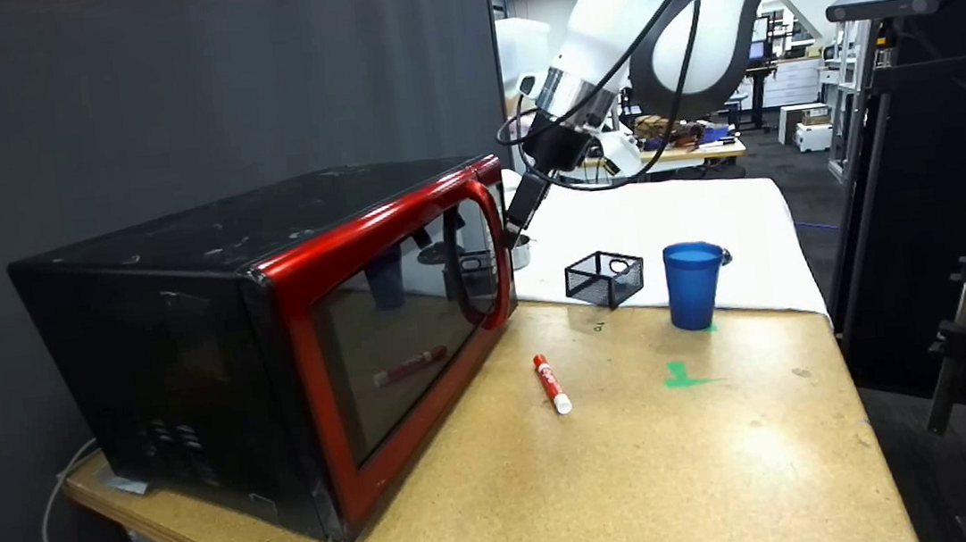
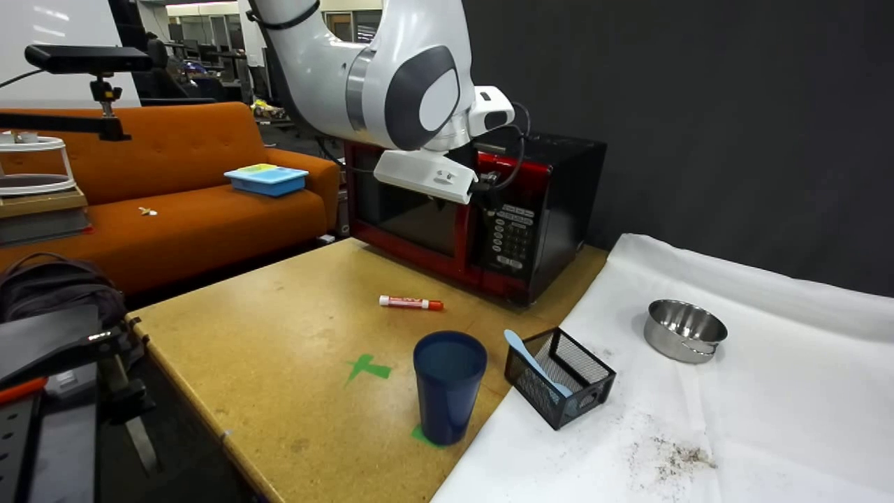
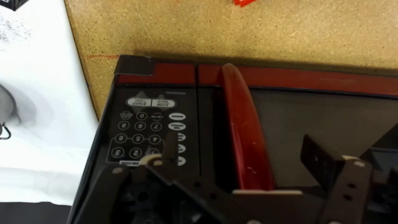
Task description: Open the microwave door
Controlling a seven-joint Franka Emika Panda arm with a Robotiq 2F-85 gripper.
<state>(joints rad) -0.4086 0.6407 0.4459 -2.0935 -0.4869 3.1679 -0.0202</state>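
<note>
Microwave door [image 1: 404, 329] is closed across the front of the microwave [image 1: 144, 378], which stands on the counter [image 1: 693, 473]. The tool [image 3: 241, 144] is spread wide and empty, straddling the red door handle [image 3: 248, 137] in the wrist view; contact cannot be told. Lining up the grasp seems the step in hand; next, close on the handle, then swing the door outward.

microwave door [image 1: 405, 337]: glossy, smooth | bowl [image 2: 672, 342]: polished metal | basket [image 2: 588, 399]: metal mesh
</note>
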